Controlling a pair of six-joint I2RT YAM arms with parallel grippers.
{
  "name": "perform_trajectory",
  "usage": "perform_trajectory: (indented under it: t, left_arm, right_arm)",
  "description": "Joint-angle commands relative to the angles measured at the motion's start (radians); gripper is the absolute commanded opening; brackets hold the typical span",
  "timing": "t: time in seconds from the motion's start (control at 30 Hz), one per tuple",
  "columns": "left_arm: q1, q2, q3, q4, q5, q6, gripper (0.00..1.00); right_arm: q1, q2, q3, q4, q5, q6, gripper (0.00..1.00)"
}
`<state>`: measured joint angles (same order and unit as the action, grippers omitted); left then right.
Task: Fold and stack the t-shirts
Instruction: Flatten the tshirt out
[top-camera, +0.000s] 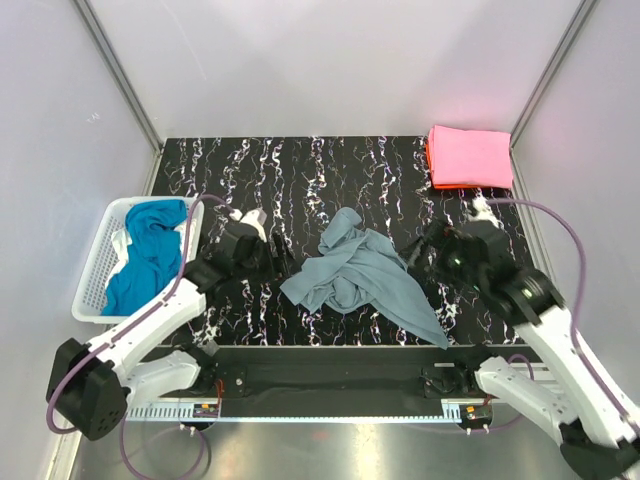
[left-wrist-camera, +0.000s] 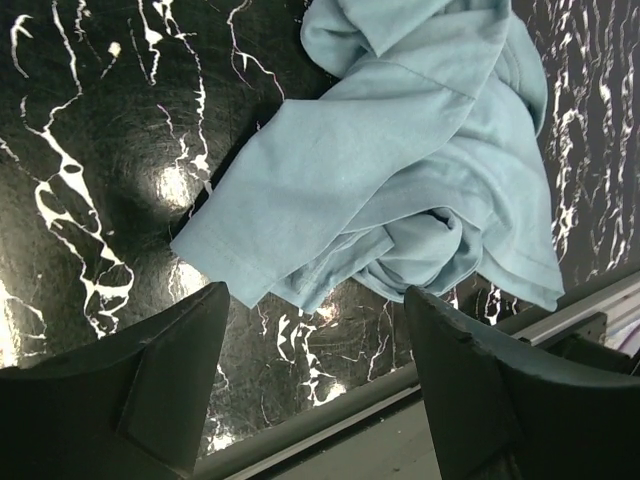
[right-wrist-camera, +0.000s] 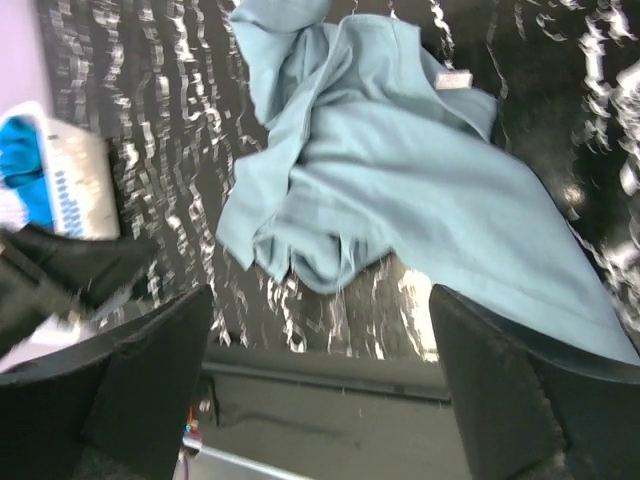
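Angled inward and raised beside crumpled grey shirt (top-camera: 360, 275): left gripper (top-camera: 283, 255), right gripper (top-camera: 418, 252), both with jaws spread wide, holding nothing.

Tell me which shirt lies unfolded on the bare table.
The grey-blue shirt, crumpled at the centre. The pink shirt is folded far right; the blue shirt sits in the basket.
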<state>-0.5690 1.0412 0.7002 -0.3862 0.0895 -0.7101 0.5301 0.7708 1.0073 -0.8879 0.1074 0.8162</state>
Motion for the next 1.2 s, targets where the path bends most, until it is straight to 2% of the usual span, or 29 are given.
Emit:
perform_trajectory:
  t: [0.0,0.03,0.07,0.13,0.27,0.47,0.6,0.63,0.77,0.97,1.07,1.1,1.13,1.17]
  left_arm:
    - [-0.014,0.048,-0.014,0.102,0.024,0.024,0.76]
    - [-0.031,0.083,-0.031,0.118,0.035,0.021,0.76]
    - [-0.038,0.101,-0.037,0.127,0.039,0.017,0.76]
    - [-0.064,0.149,-0.051,0.142,0.036,0.009,0.76]
    - [-0.117,0.178,-0.097,0.220,0.013,0.027,0.74]
    - [-0.161,0.325,-0.090,0.247,-0.111,0.058,0.72]
    - [-0.178,0.417,-0.036,0.225,-0.128,0.093,0.66]
    - [-0.180,0.421,-0.031,0.224,-0.129,0.098,0.62]
    - [-0.180,0.338,0.005,0.161,-0.161,0.092,0.22]
    - [-0.155,0.160,0.082,-0.063,-0.281,0.022,0.01]
    - [-0.100,0.093,0.065,-0.137,-0.252,-0.046,0.00]
    - [-0.079,0.053,0.036,-0.117,-0.231,-0.057,0.17]
    - [-0.074,0.036,0.022,-0.105,-0.214,-0.064,0.24]
    - [-0.074,0.020,0.012,-0.094,-0.195,-0.075,0.25]
  right_arm:
    - [0.002,0.213,0.033,0.208,-0.012,-0.011,0.92]
    - [0.001,0.270,0.051,0.239,-0.041,-0.029,0.85]
    - [0.002,0.376,0.086,0.244,-0.073,-0.043,0.80]
    - [0.002,0.471,0.102,0.256,-0.147,-0.061,0.73]
    - [0.014,0.613,0.010,0.334,-0.225,-0.069,0.69]
    - [0.024,0.659,-0.007,0.372,-0.244,-0.091,0.66]
    - [0.025,0.648,-0.032,0.365,-0.210,-0.121,0.64]
    - [0.025,0.644,-0.044,0.391,-0.210,-0.127,0.64]
    - [0.025,0.666,-0.044,0.480,-0.238,-0.172,0.64]
    - [0.025,0.792,0.132,0.428,-0.135,-0.218,0.65]
    - [0.027,0.841,0.175,0.454,-0.112,-0.210,0.65]
    - [0.025,0.855,0.183,0.464,-0.086,-0.191,0.65]
    - [0.025,0.886,0.198,0.460,-0.077,-0.175,0.64]
    - [0.025,0.904,0.208,0.454,-0.054,-0.157,0.62]
